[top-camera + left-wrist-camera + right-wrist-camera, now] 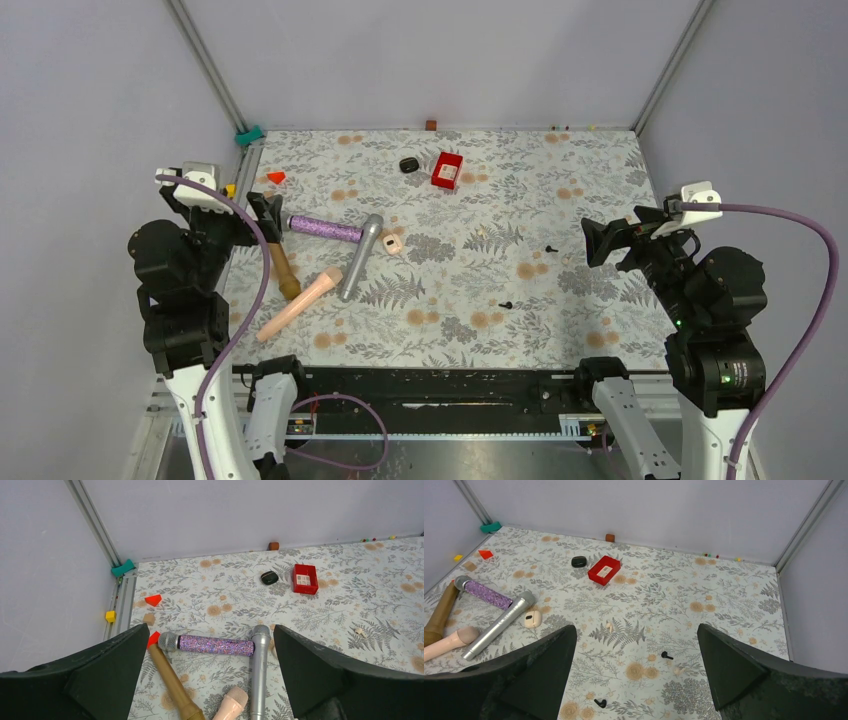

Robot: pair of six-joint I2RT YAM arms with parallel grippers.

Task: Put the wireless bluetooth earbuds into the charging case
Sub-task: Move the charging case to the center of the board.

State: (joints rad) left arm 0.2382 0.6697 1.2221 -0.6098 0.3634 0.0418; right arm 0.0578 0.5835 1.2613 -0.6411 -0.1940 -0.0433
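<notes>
The charging case is a small glossy black pebble at the far middle of the table, just left of a red box. It also shows in the left wrist view and the right wrist view. Two tiny black earbuds lie apart on the floral mat: one right of centre, the other nearer the front. My left gripper is open and empty above the microphones. My right gripper is open and empty, raised near the black earbuds.
Several microphones lie at the left: purple glitter, silver, gold, pink. A beige case lies by the silver one, with a beige earbud further right. Small coloured blocks lie at the far left.
</notes>
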